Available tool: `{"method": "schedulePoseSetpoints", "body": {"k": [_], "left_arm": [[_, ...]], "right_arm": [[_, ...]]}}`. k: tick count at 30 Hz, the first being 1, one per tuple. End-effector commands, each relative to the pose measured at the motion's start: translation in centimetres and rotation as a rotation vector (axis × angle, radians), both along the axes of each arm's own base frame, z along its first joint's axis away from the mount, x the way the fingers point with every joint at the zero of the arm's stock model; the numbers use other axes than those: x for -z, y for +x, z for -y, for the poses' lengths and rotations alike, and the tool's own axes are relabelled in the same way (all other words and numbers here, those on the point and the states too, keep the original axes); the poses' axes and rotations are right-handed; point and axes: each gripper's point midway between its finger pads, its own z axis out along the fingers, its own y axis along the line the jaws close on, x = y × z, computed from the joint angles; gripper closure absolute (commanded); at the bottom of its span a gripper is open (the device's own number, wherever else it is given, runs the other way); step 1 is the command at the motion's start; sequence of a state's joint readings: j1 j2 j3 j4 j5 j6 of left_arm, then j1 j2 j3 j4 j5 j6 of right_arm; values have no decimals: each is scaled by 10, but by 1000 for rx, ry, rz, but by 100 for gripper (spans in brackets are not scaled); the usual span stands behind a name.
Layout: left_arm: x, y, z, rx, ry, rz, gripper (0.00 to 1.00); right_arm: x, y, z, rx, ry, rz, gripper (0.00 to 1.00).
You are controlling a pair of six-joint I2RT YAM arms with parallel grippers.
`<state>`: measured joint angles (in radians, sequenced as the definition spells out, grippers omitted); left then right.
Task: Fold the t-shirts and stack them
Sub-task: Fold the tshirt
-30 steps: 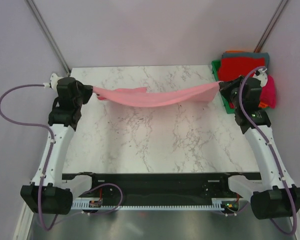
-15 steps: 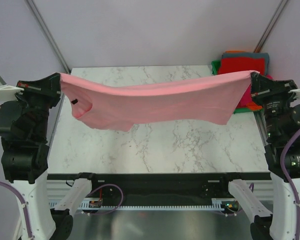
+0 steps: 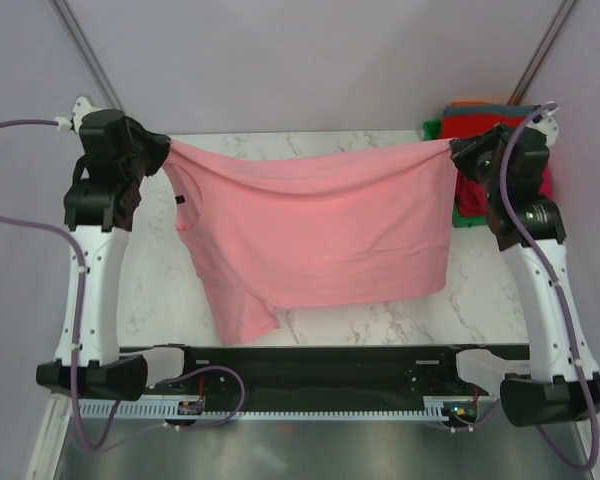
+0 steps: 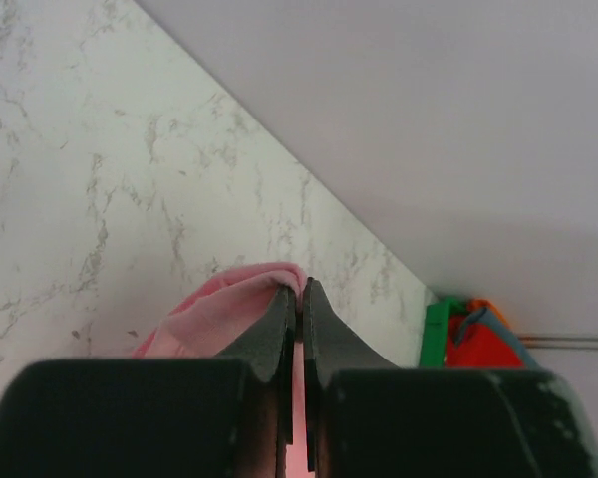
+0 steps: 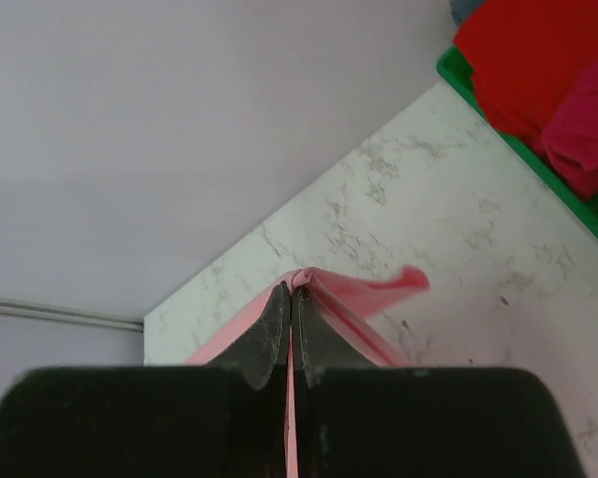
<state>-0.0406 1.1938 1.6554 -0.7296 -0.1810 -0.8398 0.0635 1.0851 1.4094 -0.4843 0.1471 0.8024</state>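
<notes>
We see the left end effector (image 3: pixel 161 152), at the upper left of the top view, pinched shut on one top corner of the salmon-pink t-shirt (image 3: pixel 320 230). The right end effector (image 3: pixel 458 153), at the upper right, is pinched shut on the other corner. The shirt hangs spread between them above the marble counter (image 3: pixel 480 295), its top edge sagging in the middle and a sleeve trailing at the lower left (near the front edge). We cannot tell whether that sleeve touches the counter. At the far upper right a green bin (image 3: pixel 432 130) holds the red t-shirt (image 3: pixel 485 125) and the magenta t-shirt (image 5: pixel 590 127)
</notes>
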Motion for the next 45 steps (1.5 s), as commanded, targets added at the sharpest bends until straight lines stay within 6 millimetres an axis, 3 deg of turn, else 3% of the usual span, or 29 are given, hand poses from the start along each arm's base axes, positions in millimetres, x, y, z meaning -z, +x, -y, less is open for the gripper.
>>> {"method": "schedulePoseSetpoints", "body": {"k": [1,4,5,7,8,9,11,12,13,15,18,19,20,21,22,23,24,25,27,29,31,32,33,34,37,38,39,43,45], "left_arm": [[0,24,-6,-16,11,-2,98],[-21,48,-9,-7,6,37,98],[-47,52,-16,-12,3,93,98],[-53,74,-21,-10,7,100,98],[-85,73,-20,5,12,173,98],[-79,91,-25,5,14,158,98],[-111,94,-24,26,12,237,98],[-104,109,-26,24,0,223,98],[-114,111,-25,34,-8,252,98],[-108,123,-26,43,-5,251,98],[-70,145,-22,81,7,186,98],[-66,148,-22,89,15,195,98],[-22,159,-21,102,17,112,98],[-6,161,-20,111,19,95,98],[38,159,-19,116,10,28,98],[40,162,-21,110,17,79,98],[53,160,-22,101,12,86,98],[69,158,-23,87,7,82,98],[109,144,-26,57,-17,64,98],[151,127,-31,7,-35,1,98],[167,118,-31,-2,-49,-11,98],[195,107,-29,-12,-81,-62,98],[192,101,-27,-11,-97,-35,98],[217,90,-24,-8,-116,-75,98],[225,71,-19,-6,-150,-70,98],[245,59,-18,-12,-156,-106,98],[252,53,-19,-19,-158,-116,98],[279,8,-18,-44,-169,-141,98],[282,-8,-20,-65,-173,-128,98]], "right_arm": [[6,29,-7,-24,27,-7,100],[-4,56,-8,-45,42,-3,100],[-9,62,-1,-37,53,4,100],[-24,79,5,-46,87,26,100],[-29,85,11,-50,98,36,100],[-36,89,12,-58,107,48,100],[-46,105,15,-85,125,66,100],[-47,110,15,-93,124,68,100],[-46,119,13,-115,120,63,100],[-36,128,11,-134,120,43,100],[6,147,2,-194,138,-22,100],[36,150,0,-204,150,-74,100],[51,152,-2,-213,157,-91,100],[82,154,-3,-221,166,-129,100],[97,154,-3,-216,170,-153,100],[114,154,-2,-211,174,-182,100],[126,155,-2,-212,167,-186,100],[157,149,-2,-206,174,-240,100],[195,140,-1,-198,175,-300,100],[218,133,0,-186,173,-337,100],[248,121,1,-180,171,-388,100],[257,117,2,-171,170,-405,100],[273,106,2,-164,169,-438,100],[280,100,3,-157,167,-451,100],[303,78,5,-127,169,-483,100],[309,71,7,-115,166,-497,100],[318,59,7,-110,163,-518,100],[336,27,9,-94,138,-557,100],[340,10,9,-92,122,-558,100]]}}
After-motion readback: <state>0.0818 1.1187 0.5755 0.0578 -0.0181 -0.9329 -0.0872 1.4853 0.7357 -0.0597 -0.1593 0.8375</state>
